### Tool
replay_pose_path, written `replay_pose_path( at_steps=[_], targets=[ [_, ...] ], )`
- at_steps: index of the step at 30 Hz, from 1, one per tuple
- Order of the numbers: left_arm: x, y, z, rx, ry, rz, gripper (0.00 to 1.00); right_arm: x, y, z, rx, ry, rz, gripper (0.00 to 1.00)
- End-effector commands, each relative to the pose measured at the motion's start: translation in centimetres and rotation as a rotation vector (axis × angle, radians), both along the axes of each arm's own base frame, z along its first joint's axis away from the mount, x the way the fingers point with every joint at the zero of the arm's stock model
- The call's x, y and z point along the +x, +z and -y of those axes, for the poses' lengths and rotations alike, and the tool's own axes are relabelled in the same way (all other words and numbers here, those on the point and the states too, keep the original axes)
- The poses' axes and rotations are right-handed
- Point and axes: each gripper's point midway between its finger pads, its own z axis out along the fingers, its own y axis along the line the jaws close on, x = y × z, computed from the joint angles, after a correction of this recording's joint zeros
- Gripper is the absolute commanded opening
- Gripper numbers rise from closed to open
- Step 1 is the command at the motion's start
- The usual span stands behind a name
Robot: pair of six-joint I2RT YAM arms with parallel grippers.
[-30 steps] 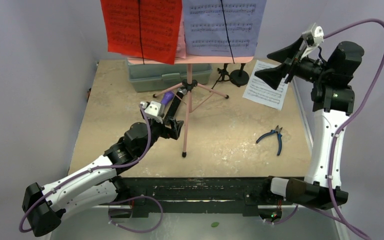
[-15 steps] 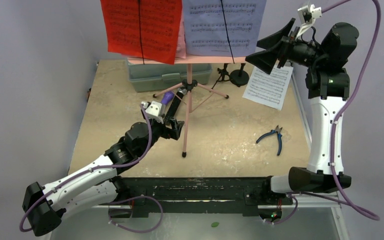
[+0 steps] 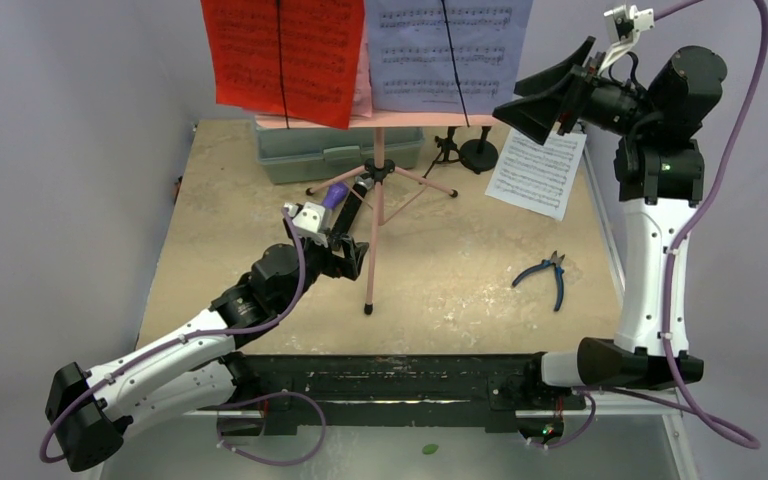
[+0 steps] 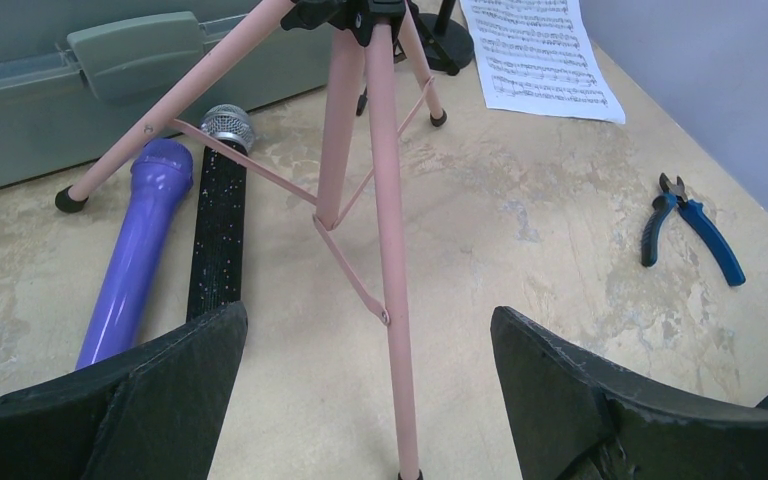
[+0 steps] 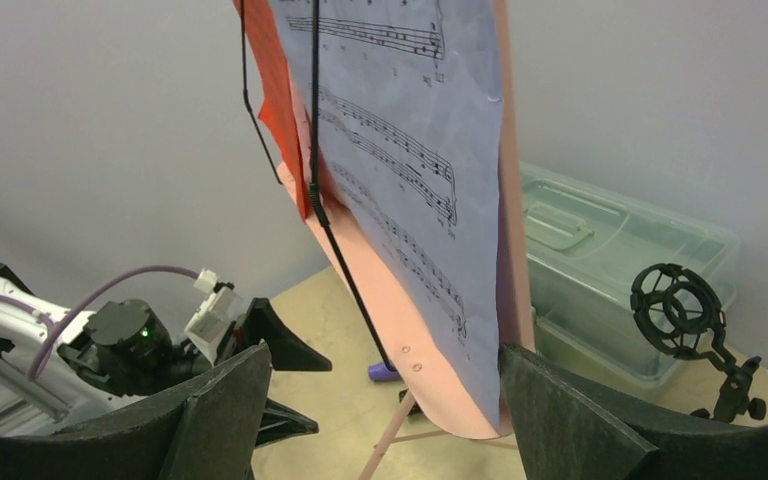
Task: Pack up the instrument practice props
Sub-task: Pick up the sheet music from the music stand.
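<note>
The pink tripod (image 3: 378, 205) stands mid-table with its pink tray (image 5: 430, 340) holding a red page (image 3: 280, 55) and a pale blue page (image 3: 450, 50). A white page (image 3: 535, 170) lies flat on the table. My left gripper (image 4: 370, 400) is open, low, with the tripod's near leg (image 4: 390, 260) just beyond its fingertips, not touching. The purple microphone (image 4: 135, 270) and black silver-headed microphone (image 4: 218, 220) lie left of that leg. My right gripper (image 5: 380, 420) is open, raised, straddling the tray's right lower corner. A black mic mount (image 5: 685, 320) and a round stand base (image 3: 478, 153) stand behind.
A grey-green plastic case (image 3: 335, 150) sits closed at the back behind the tripod. Blue-handled pliers (image 3: 550, 275) lie on the right side of the table (image 3: 460, 280). A wall rises close behind and on both sides.
My right gripper has swung up and left from beside the loose page to the tray's right edge. The left arm has stayed put.
</note>
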Motion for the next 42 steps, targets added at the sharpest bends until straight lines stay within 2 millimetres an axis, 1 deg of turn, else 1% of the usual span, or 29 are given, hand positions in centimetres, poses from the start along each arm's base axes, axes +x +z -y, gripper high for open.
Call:
replay_pose_path(
  at_steps=[1,12,16,19,30,32,35,39,42],
  targets=[
    [0.2,2.6,0.5,-0.068,-0.005,0.043,0.91,-2.8,2.1,-0.6,-0.014,0.043,0.091,0.86],
    [0.1,2.5,0.3,-0.072,-0.003,0.042,0.91,-3.9,2.2,-0.9,-0.028,0.078,0.111,0.81],
    [0.1,2.5,0.4,-0.074,-0.004,0.042,0.91,-3.9,2.0,-1.1,-0.021,0.103,0.103,0.78],
    [0.1,2.4,0.5,-0.073,-0.007,0.041,0.91,-3.7,1.9,-1.2,-0.011,0.115,0.091,0.74],
    [0.1,2.5,0.5,-0.077,-0.008,0.04,0.91,-1.8,1.7,-2.0,-0.001,0.101,0.082,0.7],
    [0.2,2.5,0.6,-0.078,-0.008,0.039,0.91,-1.0,1.8,-1.9,0.002,0.074,0.081,0.66],
    [0.2,2.5,0.6,-0.076,-0.009,0.038,0.91,-0.3,2.1,-1.9,0.008,0.056,0.08,0.64],
    [0.2,2.5,0.6,-0.075,-0.009,0.038,0.91,0.0,2.4,-2.1,0.013,0.058,0.086,0.59],
    [0.2,2.4,0.6,-0.074,-0.008,0.037,0.91,0.1,2.6,-2.3,0.014,0.06,0.092,0.53]
  ],
)
